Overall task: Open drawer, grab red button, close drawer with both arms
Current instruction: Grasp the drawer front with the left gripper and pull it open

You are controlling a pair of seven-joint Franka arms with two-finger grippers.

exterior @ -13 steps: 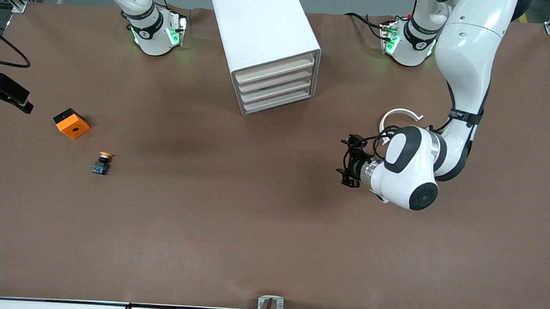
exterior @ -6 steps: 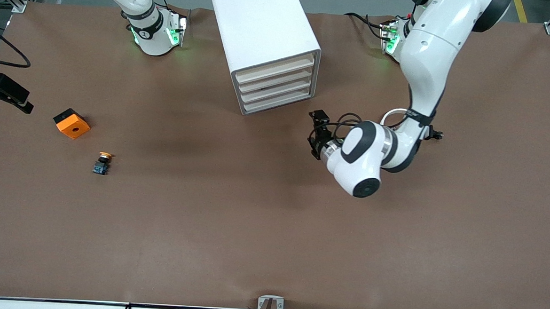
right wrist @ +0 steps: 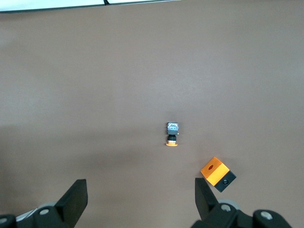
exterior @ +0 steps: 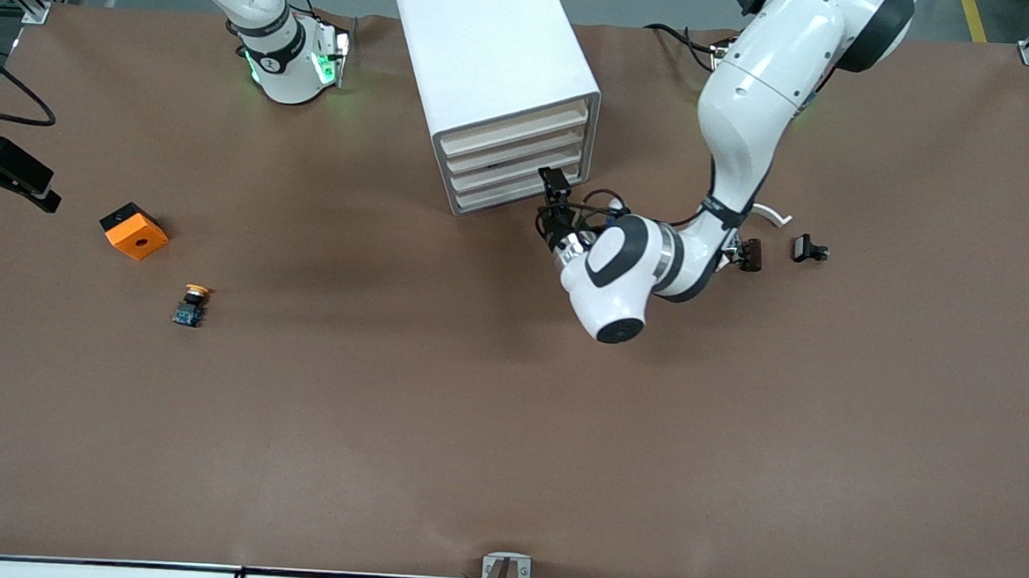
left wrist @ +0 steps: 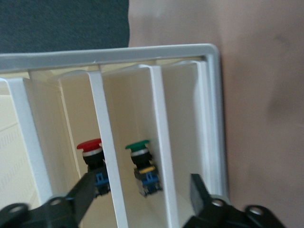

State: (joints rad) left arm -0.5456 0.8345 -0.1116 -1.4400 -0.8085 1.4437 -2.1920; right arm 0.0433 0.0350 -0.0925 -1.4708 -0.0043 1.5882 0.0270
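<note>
your right end effector (right wrist: 140,194) hangs released over the right arm's end of the counter (exterior: 384,423), above the orange cube (exterior: 134,231) and the orange-capped button (exterior: 191,304), which lies nearer the front camera than the cube. mid-counter, the white cabinet (exterior: 491,59) has all four drawers (exterior: 514,161) pushed in. your left end effector (left wrist: 142,190) sits just in front of the drawers, released, gripping nothing. the red button (left wrist: 90,147) shows inside the cabinet, beside a green-capped button (left wrist: 138,148).

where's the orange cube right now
In the front view the orange cube sits on the table toward the right arm's end, just farther from the camera than the orange-capped button.
</note>
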